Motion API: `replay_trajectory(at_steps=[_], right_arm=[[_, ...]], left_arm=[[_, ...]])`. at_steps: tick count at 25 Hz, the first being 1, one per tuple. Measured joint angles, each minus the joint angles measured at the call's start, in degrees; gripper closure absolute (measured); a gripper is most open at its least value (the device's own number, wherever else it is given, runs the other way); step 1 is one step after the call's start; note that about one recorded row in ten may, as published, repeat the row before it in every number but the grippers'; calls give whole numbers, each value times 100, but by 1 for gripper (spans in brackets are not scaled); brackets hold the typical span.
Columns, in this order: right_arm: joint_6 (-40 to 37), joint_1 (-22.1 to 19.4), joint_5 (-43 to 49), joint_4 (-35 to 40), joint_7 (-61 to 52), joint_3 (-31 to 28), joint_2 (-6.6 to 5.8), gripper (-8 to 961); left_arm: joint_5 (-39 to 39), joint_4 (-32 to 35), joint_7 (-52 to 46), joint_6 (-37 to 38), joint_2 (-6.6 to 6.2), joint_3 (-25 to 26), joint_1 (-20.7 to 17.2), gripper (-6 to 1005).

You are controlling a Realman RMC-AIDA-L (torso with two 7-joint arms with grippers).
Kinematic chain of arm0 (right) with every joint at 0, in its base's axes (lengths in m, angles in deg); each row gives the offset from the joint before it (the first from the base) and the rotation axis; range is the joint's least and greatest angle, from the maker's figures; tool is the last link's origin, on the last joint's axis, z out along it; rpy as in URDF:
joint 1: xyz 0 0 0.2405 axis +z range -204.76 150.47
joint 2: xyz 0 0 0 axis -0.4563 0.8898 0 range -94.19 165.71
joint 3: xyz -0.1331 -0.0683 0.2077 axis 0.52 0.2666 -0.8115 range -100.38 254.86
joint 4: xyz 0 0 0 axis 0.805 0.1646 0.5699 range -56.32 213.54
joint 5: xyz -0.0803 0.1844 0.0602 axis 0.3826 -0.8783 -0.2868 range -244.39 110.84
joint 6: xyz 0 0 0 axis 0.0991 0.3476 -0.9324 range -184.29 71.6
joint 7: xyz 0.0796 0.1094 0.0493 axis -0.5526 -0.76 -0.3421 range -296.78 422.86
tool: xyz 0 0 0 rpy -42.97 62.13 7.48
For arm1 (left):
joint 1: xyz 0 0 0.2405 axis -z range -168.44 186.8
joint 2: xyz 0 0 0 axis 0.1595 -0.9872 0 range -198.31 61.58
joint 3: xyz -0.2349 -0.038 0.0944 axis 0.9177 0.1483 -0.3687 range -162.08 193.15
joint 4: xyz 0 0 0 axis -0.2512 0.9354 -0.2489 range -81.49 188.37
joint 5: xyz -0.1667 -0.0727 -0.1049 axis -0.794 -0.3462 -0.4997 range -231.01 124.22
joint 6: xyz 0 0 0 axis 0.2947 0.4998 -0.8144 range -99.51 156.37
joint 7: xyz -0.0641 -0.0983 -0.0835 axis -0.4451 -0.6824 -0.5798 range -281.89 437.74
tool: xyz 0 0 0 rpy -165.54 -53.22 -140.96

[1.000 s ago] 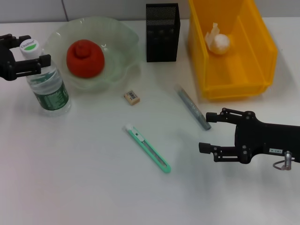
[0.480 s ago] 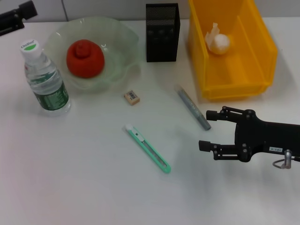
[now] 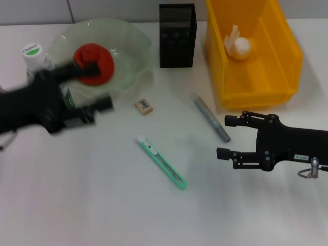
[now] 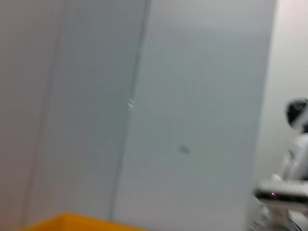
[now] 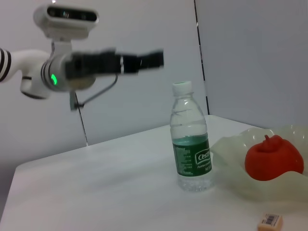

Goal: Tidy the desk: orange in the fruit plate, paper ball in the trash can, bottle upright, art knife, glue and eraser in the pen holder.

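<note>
Desk (image 3: 102, 205): glue (image 3: 160, 162) beside open right gripper (image 3: 224, 137).

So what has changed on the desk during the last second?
The left gripper let go of the bottle, pulled away, then swung back over the desk, open. The right gripper stayed open beside the glue. Bottle, orange, eraser, art knife did not move.
</note>
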Motion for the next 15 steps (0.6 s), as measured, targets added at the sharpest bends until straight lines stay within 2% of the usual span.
replay_trajectory(at_steps=[1,2,3,8,10,12,15], right_arm=[[-2,55,0,7,-85,0,-15,121],[-2,55,0,7,-85,0,-15,121],[-8,88,0,8,-151,0,-30,121],[-251,281,1,243,-780,15,-84,121],[-445,442,37,991,-1831,94,-57,121],[-488,514,60,1191,-2155,194,-57,121],[-568,1105,247,1879,-3924,1002,-199,121]], left_arm=[[0,0,0,0,0,0,0,192],[230,-489,675,-154,36,-394,-2,192],[429,-619,914,-329,98,-414,-27,192],[710,-1066,1629,-841,200,-426,-169,192],[790,-1316,1968,-1106,232,-445,-273,192],[793,-1458,2183,-1251,247,-456,-376,192],[808,-1522,2390,-1349,274,-483,-556,192]])
